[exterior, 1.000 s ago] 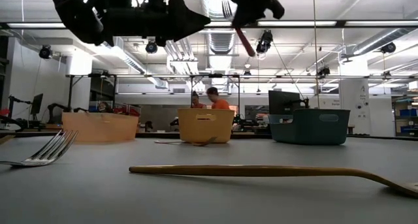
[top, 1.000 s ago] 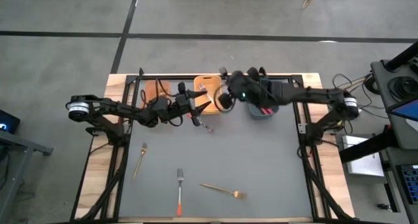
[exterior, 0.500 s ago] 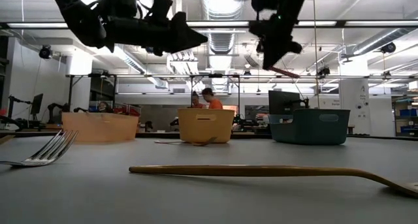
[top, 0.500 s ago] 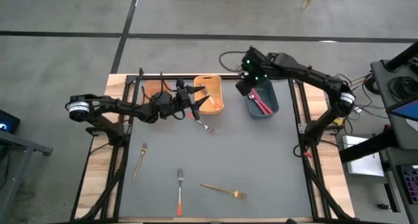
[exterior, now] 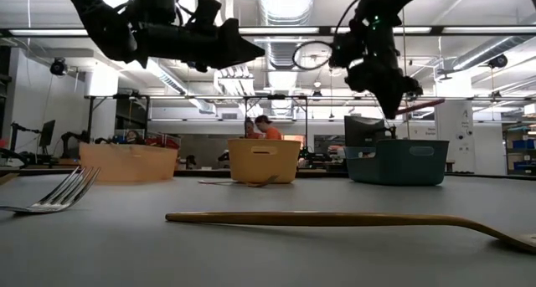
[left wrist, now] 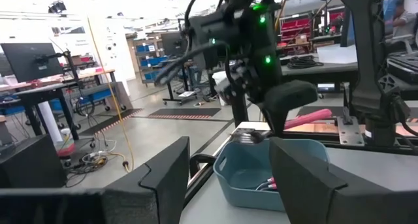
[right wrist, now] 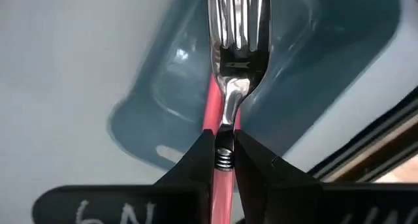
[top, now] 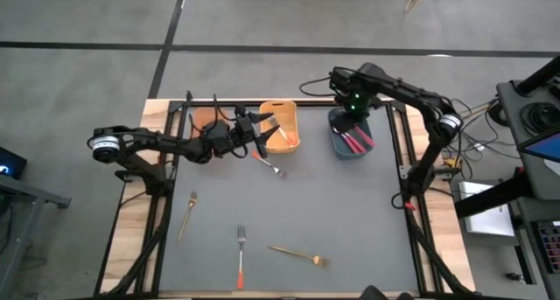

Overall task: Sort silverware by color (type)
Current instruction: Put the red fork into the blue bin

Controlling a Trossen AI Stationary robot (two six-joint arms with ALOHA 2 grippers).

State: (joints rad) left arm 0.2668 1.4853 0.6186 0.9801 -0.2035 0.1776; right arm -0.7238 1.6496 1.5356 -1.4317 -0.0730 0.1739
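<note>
Above the blue bin, right gripper fingers pinch a pink-handled, silver-tined fork.

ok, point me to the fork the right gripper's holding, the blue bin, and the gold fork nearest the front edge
pink-handled fork [right wrist: 230, 54], right wrist view, on its silver neck below the tines
blue bin [top: 340, 149], high view, on its near rim
gold fork [top: 296, 254], high view, mid-handle

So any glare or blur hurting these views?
Low view: bright ceiling lights leave both arms as dark silhouettes; the near gold fork is soft. Right wrist view: the pink-handled fork is sharp, reflections on its tines. High view: evenly lit.
</note>
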